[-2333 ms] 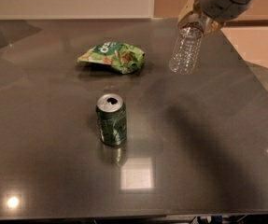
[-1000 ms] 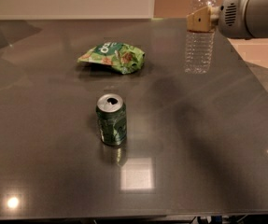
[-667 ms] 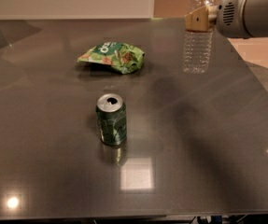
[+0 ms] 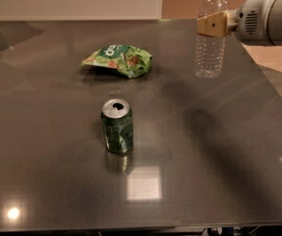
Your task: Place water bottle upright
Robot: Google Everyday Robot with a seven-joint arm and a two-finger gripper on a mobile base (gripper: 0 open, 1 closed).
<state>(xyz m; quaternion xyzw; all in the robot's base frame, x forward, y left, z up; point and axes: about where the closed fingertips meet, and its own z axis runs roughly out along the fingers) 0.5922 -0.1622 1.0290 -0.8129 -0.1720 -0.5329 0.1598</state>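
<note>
The water bottle (image 4: 210, 48) is a clear ribbed plastic bottle with a white cap. It is held upright at the far right of the dark table (image 4: 219, 146), its base clear of the surface. My gripper (image 4: 213, 23) comes in from the right and its tan fingers (image 4: 210, 24) are shut on the bottle's upper body. The grey arm housing (image 4: 268, 17) fills the top right corner.
A green soda can (image 4: 117, 126) stands upright near the table's middle. A green snack bag (image 4: 119, 59) lies further back, left of the bottle. The table's right edge (image 4: 273, 90) runs close to the bottle.
The bottle was tilted 2.3 s ago; it is upright now. Over the last second it has shifted slightly right, still gripped.
</note>
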